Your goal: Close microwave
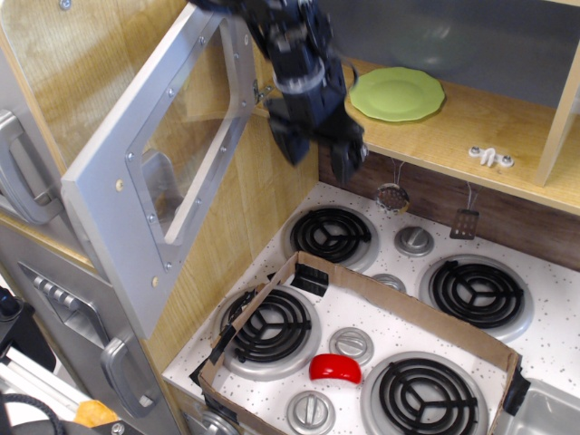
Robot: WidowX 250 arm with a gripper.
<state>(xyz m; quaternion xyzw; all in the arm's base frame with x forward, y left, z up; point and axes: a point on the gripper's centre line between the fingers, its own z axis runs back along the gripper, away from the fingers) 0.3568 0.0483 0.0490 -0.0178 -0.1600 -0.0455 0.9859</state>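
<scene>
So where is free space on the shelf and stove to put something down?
The shelf is bare between the green plate and the white clip. The white stove top is bare beyond the cardboard frame. It is crowded near the pincer and the open microwave door.

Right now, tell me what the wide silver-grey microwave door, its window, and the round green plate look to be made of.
Wide silver-grey microwave door: probably painted wood or plastic, matte silver, with small round fasteners around the frame. Its clear rectangular window: likely transparent plastic, since the handle shows through it. Round green plate: seemingly plastic, with an even pale green colour and a soft sheen.
</scene>
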